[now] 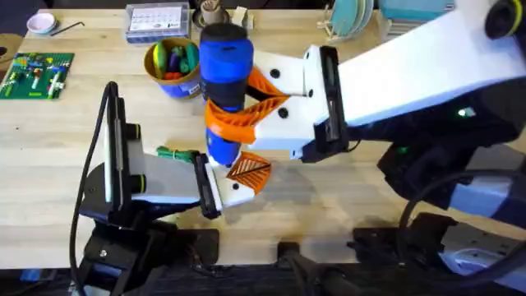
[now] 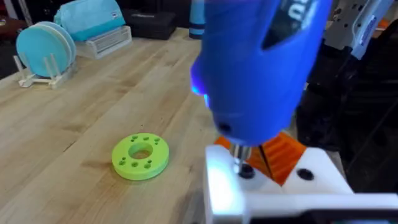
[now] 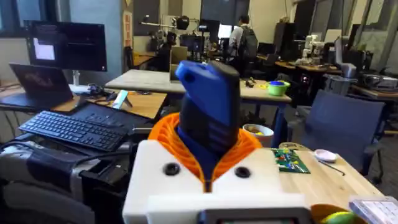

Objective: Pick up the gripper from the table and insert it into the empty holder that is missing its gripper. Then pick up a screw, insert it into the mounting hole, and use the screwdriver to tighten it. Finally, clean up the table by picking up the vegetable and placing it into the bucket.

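Screwdriver (image 1: 224, 62) upright in right gripper (image 1: 246, 111), jaws clamped round it, tip down on screw in holder (image 2: 273, 186) so it drives straight. Left gripper (image 1: 234, 185) jaws: cannot tell. Vegetable (image 1: 177, 154) on worktop (image 1: 49, 131).

It was a robotics lab or shared workshop. Behind the light wooden table (image 1: 345, 197) stood rows of desks with a monitor (image 3: 67, 45), a keyboard (image 3: 74, 129) and office chairs (image 3: 339, 124), and a green circuit board (image 1: 36, 74) lay on the table near other robot rigs farther back.
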### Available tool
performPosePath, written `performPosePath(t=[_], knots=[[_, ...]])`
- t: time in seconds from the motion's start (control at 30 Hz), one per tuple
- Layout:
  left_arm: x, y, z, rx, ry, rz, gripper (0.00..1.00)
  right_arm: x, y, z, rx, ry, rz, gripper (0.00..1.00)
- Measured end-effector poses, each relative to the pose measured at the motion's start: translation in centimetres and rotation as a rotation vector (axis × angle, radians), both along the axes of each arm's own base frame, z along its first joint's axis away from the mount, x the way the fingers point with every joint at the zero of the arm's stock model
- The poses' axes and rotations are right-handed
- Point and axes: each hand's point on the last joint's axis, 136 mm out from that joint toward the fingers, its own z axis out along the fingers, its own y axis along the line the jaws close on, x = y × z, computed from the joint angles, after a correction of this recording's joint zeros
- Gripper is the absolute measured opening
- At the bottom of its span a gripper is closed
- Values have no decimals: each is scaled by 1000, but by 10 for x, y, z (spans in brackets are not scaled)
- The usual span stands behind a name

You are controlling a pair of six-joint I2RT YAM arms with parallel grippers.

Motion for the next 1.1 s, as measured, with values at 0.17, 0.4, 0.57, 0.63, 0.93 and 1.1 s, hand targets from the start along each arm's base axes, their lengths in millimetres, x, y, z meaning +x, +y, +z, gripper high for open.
performPosePath(t=[0.17, 0.4, 0.57, 0.63, 0.93, 1.1], knots=[[0, 0, 0, 0, 0, 0, 15, 1, 0, 0, 0, -3, -4, 20], [0, 0, 0, 0, 0, 0, 15, 0, 0, 0, 1, -4, -4, 20], [0, 0, 0, 0, -1, 0, 15, -1, -2, -3, -26, 22, -5, 20], [0, 0, 0, -1, 4, -2, 15, 0, -2, -7, -52, 46, -9, 20], [-2, -1, 0, -3, 12, -10, 15, 2, 1, -6, -85, 73, -14, 20], [-2, -1, 0, -7, 26, -9, 15, 5, 2, -10, -107, 96, -22, 20]])
